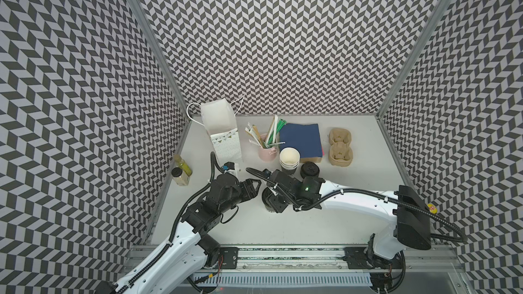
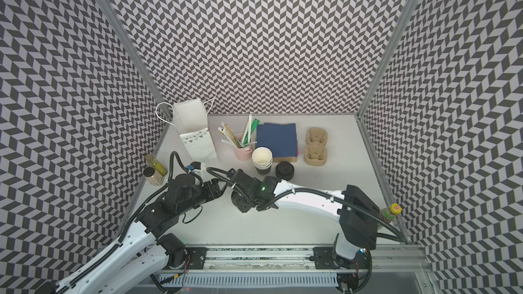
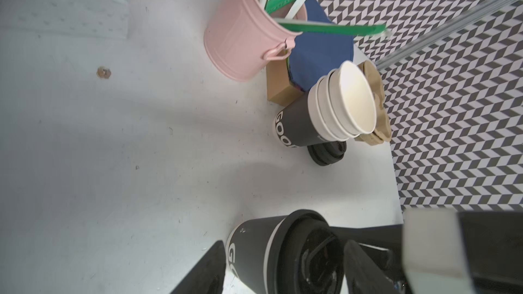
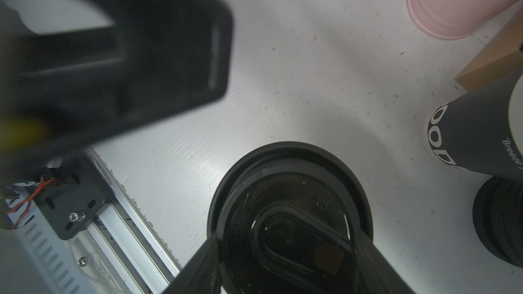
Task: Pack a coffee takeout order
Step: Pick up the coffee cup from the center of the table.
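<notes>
Tabletop [image 1: 283, 227] cup [image 3: 254, 250] mostly hidden: right end effector [image 4: 287, 237] grips it, left end effector [image 3: 284, 244] open.

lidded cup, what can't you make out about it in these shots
- Lidded cup: in both top views mostly hidden under the right gripper.
- Grip on the lid: right wrist view, black fingers against black lid, contact unclear.
- Cup print: left wrist view, cut off by the bottom edge.
- Contents: hidden by the lid in every view.
</notes>
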Motion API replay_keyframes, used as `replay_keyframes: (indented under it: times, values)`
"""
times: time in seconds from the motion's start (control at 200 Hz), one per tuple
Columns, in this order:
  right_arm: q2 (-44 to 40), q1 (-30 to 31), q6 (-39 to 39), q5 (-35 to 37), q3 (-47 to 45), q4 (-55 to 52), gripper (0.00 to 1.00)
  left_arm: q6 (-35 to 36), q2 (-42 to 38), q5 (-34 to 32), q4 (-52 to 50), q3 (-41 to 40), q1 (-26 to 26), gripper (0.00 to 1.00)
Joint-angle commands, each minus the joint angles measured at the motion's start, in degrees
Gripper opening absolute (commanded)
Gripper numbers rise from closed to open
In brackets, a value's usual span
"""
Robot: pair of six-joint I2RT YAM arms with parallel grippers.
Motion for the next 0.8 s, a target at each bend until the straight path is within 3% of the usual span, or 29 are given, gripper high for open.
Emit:
replay_keyframes:
  times: [0.0, 0.501, 0.796]
  values:
    - [1.3, -0.6, 1.0, -3.3, -3.3, -7.9, 0.59, -1.4, -1.2, 1.4, -0.2, -2.2, 0.1, 0.67]
    - [-1.0, -0.8, 3.9, 4.3, -0.6, -11.5, 0.57, 1.3, -8.7, -8.3, -6.6, 4.8, 0.1, 0.68]
    - [-9.4, -7.3, 5.5, 7.0, -2.7, -13.7, 0.56, 3.9, -6.7, -10.3, -6.5, 8.5, 0.1, 0.69]
